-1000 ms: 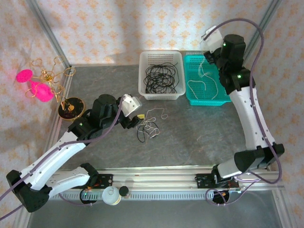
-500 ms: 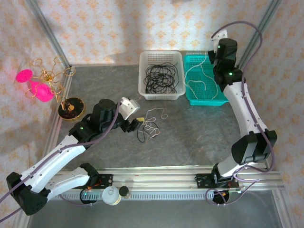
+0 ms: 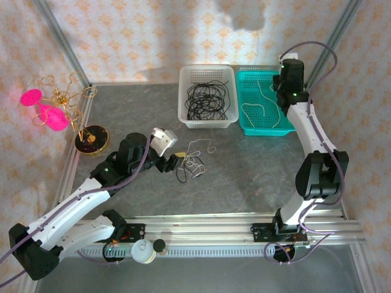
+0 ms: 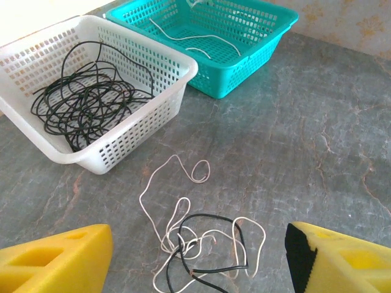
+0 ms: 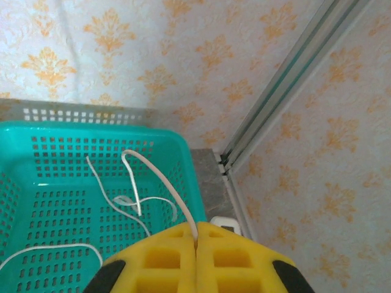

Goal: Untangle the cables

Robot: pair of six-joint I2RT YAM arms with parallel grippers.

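A small tangle of white and black cables [image 3: 192, 163] [image 4: 201, 244] lies on the grey table in front of the white basket. My left gripper [image 3: 173, 161] [image 4: 198, 256] stands open just left of it, its yellow fingers [image 4: 58, 259] either side of the tangle in the left wrist view. More black cables [image 3: 208, 99] [image 4: 85, 101] sit coiled in the white basket [image 3: 183, 113]. White cables [image 3: 259, 110] [image 5: 131, 201] lie in the teal basket [image 3: 287, 131] [image 5: 24, 131]. My right gripper [image 3: 281, 82] [image 5: 196, 235] is shut on a white cable [image 5: 162, 183] above the teal basket's far right corner.
A gold wire stand with pink pompoms [image 3: 55, 110] is at the far left. The enclosure's metal corner post [image 5: 275, 85] rises close beside my right gripper. Wallpapered walls close in the back and sides. Open grey table [image 3: 256, 171] spreads right of the tangle.
My right arm moved down, carrying the white cable's end over the teal basket. My left gripper lowered slightly beside the tangle.
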